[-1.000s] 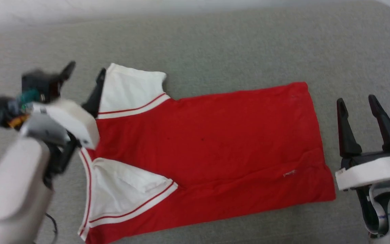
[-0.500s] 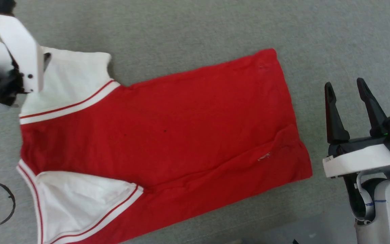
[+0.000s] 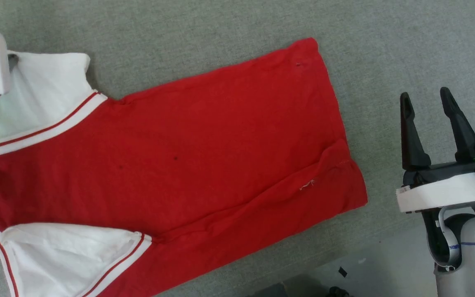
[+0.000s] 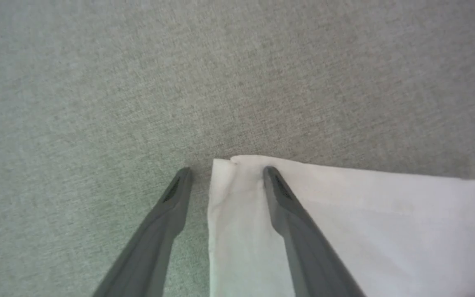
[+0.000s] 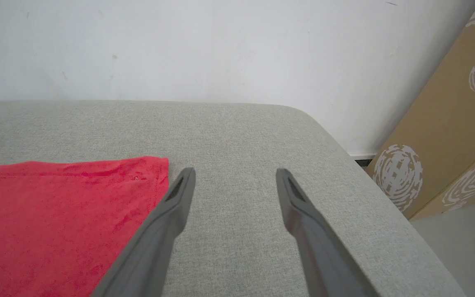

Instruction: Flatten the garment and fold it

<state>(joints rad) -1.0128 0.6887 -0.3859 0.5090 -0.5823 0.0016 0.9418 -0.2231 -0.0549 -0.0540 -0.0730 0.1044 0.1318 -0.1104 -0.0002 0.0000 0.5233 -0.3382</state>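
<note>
Garment (image 3: 200, 144) outspread, left claw (image 4: 227, 169) apart astride sleeve corner (image 4: 241, 194), right claw (image 3: 424, 93) apart, level beside hem (image 3: 338, 123).

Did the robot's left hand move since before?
Yes. The left gripper was beside the garment's far sleeve; it has shifted toward it and straddles its corner.

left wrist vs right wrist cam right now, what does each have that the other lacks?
Left wrist: the garment as a white sleeve, left gripper open, one finger over the sleeve corner, the other over bare grey cushion. Right wrist: its red hem corner, right gripper open beside it, white wall, patterned cardboard. Shared: grey cushion, the garment, open dark fingers.
</note>
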